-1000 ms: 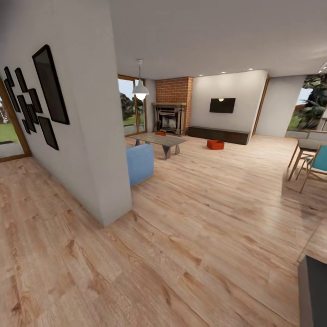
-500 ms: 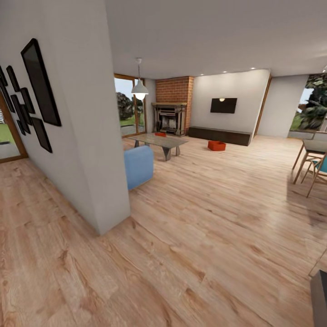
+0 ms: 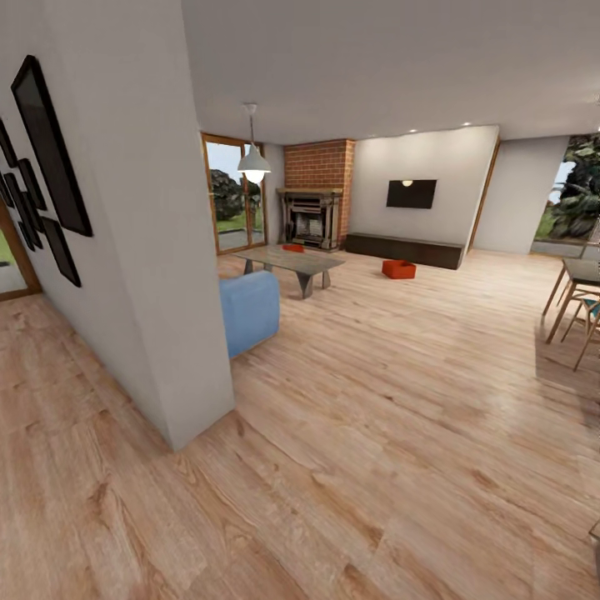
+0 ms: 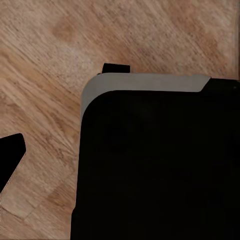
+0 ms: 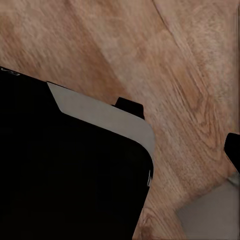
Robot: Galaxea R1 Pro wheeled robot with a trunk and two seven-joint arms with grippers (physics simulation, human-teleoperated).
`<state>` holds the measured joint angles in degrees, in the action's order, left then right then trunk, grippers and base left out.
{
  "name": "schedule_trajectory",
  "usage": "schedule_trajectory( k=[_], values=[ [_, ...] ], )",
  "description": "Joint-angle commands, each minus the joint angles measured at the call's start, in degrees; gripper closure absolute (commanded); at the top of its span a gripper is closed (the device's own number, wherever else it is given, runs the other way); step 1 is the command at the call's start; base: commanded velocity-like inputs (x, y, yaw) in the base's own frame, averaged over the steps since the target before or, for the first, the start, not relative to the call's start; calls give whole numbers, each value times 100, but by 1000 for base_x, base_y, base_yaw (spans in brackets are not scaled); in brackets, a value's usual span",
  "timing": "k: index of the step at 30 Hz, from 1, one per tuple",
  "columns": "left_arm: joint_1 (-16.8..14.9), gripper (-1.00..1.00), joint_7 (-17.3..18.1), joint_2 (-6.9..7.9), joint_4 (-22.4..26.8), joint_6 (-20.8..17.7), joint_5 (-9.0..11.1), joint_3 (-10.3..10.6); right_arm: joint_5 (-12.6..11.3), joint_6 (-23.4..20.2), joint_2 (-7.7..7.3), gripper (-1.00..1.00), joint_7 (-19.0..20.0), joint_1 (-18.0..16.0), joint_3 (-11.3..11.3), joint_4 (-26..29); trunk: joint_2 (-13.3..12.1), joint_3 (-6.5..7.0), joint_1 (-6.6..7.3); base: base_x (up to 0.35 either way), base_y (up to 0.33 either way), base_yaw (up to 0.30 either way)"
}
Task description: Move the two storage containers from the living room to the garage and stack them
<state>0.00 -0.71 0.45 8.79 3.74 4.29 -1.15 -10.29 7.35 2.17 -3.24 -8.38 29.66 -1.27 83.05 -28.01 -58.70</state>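
Downward at both wrists: dark robot body and wood planks; finger spread impossible to tell, nothing visibly held. Outward, in the head view: white wall corner at left, blue sofa just behind it, coffee table at centre. One orange-red container on the planks right of centre, near the long dark cabinet; the second container beyond the table, before the brick fireplace. Compared with a second ago, whole view shifted: wall frames slid left, dining table nearer the right edge. Probably a forward roll into the living room; both containers unmoved, pickup not yet begun.
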Motion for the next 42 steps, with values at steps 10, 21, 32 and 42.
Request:
schedule_trajectory(
  k=[10, 21, 32, 42],
  values=[
    [0, -100, 0, -1, 2, 13, 45, -8, -46, 30, 3, -100, -10, -5, 49, -14, 2, -5, -3, 323, 0, -233],
    [0, -100, 0, -1, 0, 7, 45, -8, -43, 30, 3, -100, -10, -5, 49, -14, 2, -5, -3, 323, 0, -242],
    [0, -100, 0, -1, 0, 6, 45, -8, -43, 30, 3, -100, -10, -5, 49, -14, 2, -5, -3, 323, 0, -237],
    [0, -100, 0, -1, 0, 7, 45, -8, -43, 15, 3, -100, -10, -5, 49, -14, 2, -5, -3, 323, 0, -36]
  ],
)
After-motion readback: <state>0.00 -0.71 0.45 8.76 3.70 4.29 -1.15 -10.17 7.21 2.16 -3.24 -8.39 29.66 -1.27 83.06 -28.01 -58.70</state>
